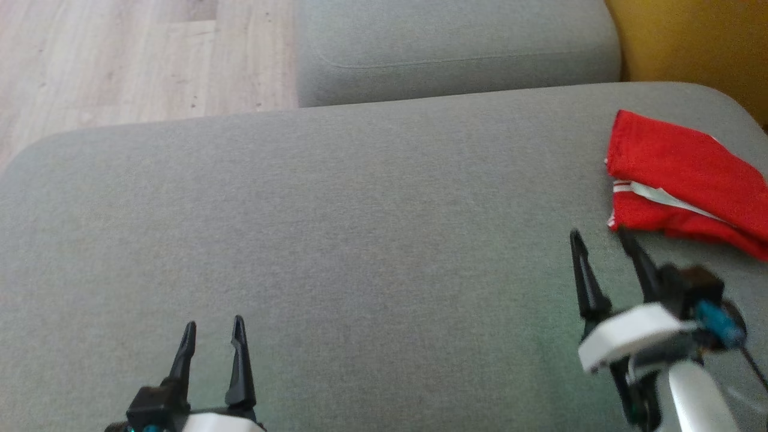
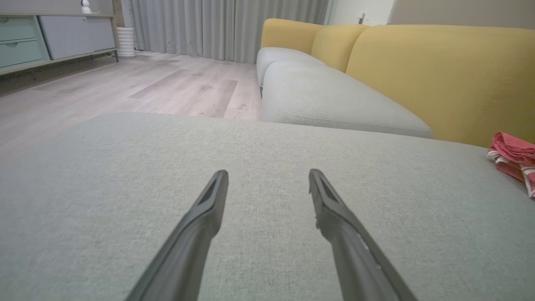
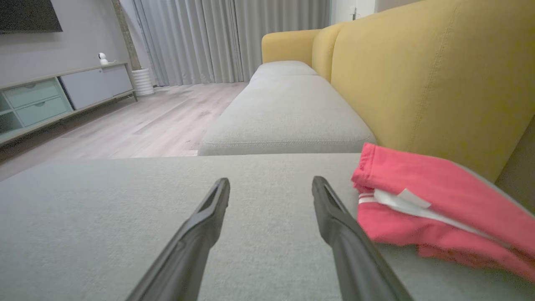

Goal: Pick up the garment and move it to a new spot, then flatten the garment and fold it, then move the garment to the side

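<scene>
At the grey fabric seat cushion's [image 1: 360, 210] right edge, your folded red white-striped cloth garment [image 1: 684, 174] lies just beside the empty, spread right gripper [image 1: 600, 234]; the left gripper [image 1: 214, 322], likewise spread, sits well apart.

Red garment [image 1: 684, 168] with white trim, folded, lying on grey cushion [image 1: 336, 240]

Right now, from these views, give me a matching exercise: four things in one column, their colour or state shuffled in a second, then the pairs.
1 garment
2 left claw
3 right claw
4 backrest

A yellow
B open, tips beside the garment
C open, over bare cushion
D red, folded, lying on the cushion

Pairs: 1-D, 2-C, 3-B, 4-A
</scene>
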You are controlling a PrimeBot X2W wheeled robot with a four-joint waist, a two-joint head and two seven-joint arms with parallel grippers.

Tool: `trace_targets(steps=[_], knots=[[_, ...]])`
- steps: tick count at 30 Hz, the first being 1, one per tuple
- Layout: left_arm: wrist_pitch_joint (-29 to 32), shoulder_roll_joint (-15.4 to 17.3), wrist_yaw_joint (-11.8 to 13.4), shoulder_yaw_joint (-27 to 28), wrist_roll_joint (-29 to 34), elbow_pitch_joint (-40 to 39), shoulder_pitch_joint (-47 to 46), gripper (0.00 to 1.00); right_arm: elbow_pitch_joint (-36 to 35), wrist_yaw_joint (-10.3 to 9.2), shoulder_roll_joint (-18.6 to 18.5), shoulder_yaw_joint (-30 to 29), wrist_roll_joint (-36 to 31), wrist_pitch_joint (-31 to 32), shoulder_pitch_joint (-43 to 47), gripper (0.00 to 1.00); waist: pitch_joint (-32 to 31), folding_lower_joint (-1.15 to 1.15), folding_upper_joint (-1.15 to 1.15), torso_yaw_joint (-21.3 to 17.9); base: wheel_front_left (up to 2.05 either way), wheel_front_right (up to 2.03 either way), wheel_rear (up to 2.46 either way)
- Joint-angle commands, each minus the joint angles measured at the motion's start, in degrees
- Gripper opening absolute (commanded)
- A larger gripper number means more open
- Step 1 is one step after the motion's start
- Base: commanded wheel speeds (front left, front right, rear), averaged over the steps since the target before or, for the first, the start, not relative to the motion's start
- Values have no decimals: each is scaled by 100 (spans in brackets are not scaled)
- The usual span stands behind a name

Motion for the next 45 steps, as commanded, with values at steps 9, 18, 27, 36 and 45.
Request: trace_targets(steps=[9,18,27,36,45], knots=[[-93,17,-1,322,38,-114,44,100,-940,39,18,107,362,-270,857,100,-93,2,0,287,0,0,0],[-99,-16,-156,434,-53,-181,133,100,-1063,39,19,96,508,-368,1140,100,-106,2,0,361,0,0,0],[-101,-59,-184,463,-24,-206,135,100,-1037,39,19,77,493,-358,1146,100,-85,2,0,367,0,0,0],[29,-203,-236,254,-219,359,379,0,-386,-1,36,2,725,-291,1332,0,-78,2,0,362,0,0,0],[178,-287,-420,488,-712,398,268,0,-326,2,-6,-12,1428,-245,1210,0,-67,2,0,344,0,0,0]])
